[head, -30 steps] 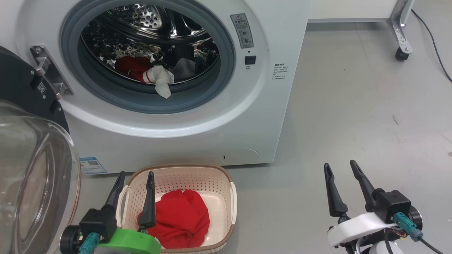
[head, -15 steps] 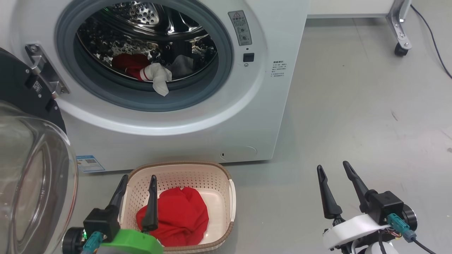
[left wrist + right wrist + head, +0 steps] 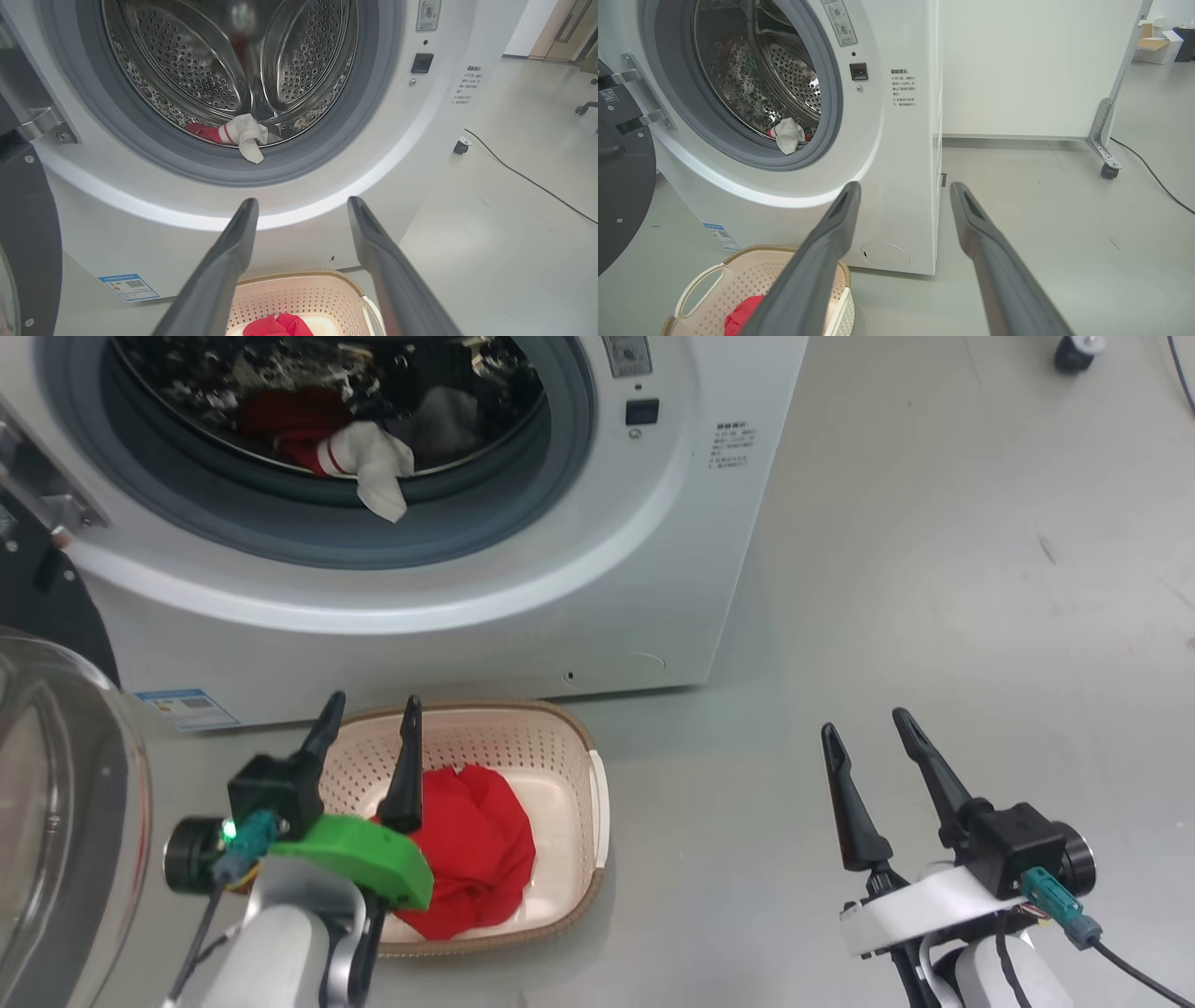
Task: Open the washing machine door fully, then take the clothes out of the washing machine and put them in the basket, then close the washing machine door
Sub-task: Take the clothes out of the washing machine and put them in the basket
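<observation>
Now, your left gripper [image 3: 373, 700] hangs wide and empty over the basket [image 3: 581, 739], with the red garment [image 3: 481, 849] just under its fingers. The jersey [image 3: 369, 453] lies ahead of it in the drum [image 3: 196, 70], one white end draped on the gasket [image 3: 280, 537]. The door [image 3: 56, 859] stands open to its left. Your right gripper [image 3: 864, 721] is also wide and empty, over the floor [image 3: 934, 569].

White front-loading washing machine [image 3: 579, 569] stands with its round black, glass-domed door [image 3: 65, 821] swung wide at left, a red-and-white garment [image 3: 359, 453] drooping over the lip of the drum [image 3: 196, 70], a plain red garment [image 3: 476, 849] crumpled in the cream perforated basket [image 3: 571, 747] on the floor in front.
</observation>
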Robot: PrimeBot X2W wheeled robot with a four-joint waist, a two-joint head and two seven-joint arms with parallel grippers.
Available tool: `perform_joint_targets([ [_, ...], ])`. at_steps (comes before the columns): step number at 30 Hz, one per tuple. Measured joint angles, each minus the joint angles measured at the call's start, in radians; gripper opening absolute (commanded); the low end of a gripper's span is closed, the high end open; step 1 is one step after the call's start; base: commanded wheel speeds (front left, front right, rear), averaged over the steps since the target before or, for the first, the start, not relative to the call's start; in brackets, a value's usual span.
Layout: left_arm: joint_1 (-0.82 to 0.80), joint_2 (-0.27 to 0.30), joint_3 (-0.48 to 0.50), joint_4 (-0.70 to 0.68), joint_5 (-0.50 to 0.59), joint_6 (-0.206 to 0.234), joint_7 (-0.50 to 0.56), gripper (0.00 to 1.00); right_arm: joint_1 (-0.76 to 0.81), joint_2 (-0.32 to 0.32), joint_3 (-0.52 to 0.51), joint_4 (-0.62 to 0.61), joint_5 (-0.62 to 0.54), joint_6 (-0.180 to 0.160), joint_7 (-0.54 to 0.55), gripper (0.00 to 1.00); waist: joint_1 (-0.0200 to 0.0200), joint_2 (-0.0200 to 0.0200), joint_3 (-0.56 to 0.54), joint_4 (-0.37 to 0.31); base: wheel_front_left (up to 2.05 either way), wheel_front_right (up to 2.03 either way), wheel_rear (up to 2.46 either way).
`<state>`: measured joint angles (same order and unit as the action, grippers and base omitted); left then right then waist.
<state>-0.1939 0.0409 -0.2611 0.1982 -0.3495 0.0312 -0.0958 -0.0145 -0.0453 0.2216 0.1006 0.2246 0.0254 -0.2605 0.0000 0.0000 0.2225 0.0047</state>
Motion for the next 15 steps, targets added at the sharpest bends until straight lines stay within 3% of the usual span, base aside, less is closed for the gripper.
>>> perform_joint_targets([
  [10, -0.186, 0.001, 0.030, 0.076, -0.046, -0.010, 0.108, 1.00, -0.058, 0.000, 0.022, -0.022, 0.000, 0.017, 0.000, 1.00, 0.0000, 0.0000, 0.117, -0.041, 0.00, 0.00, 0.00],
  [15, -0.307, 0.033, 0.036, 0.104, -0.046, -0.020, 0.190, 1.00, -0.093, -0.001, 0.041, -0.034, 0.000, 0.028, 0.000, 1.00, 0.0000, 0.0000, 0.184, -0.071, 0.00, 0.00, 0.00],
])
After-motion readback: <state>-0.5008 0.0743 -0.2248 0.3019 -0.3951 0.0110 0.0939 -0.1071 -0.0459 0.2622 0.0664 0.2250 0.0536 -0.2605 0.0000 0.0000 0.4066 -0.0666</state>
